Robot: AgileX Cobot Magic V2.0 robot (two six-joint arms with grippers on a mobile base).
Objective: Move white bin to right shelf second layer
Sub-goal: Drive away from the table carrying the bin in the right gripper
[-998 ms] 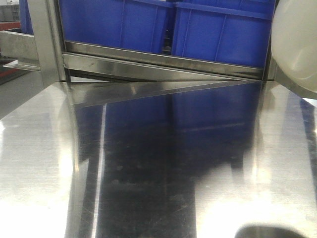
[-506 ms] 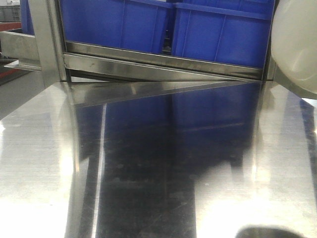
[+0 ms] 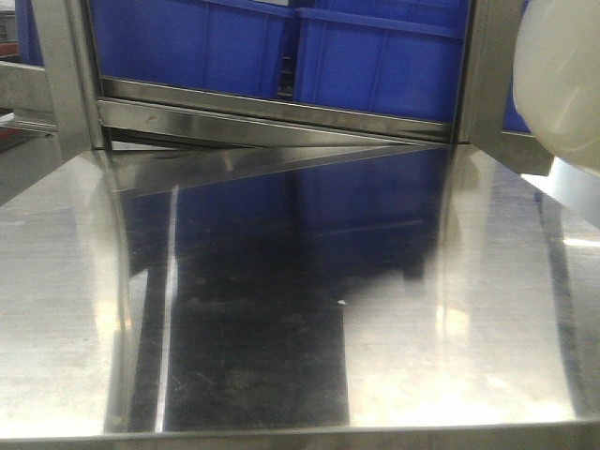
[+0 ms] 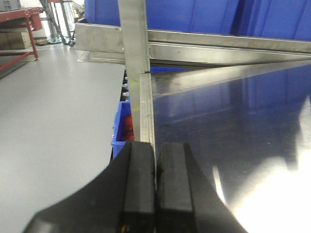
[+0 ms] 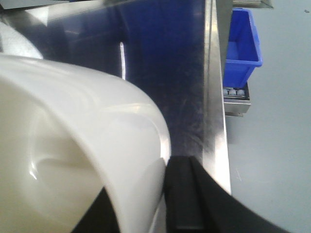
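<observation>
Above a gleaming steel worktop [image 3: 75,328] with blue crates [image 3: 375,66] beyond, the right pincer [image 5: 146,213] grips the white bin [image 5: 73,145] by its rim, the left pincer [image 4: 155,189] is clenched on nothing, and the carry seems midway, next needing a rightward swing to the unseen right shelf's second layer.

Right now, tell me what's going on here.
The right claw grips the white bin by its rim, holding it above the steel cart deck at the deck's right side. The left claw is shut and empty, over the deck's left edge. Blue crates sit on the rack level straight ahead.
</observation>
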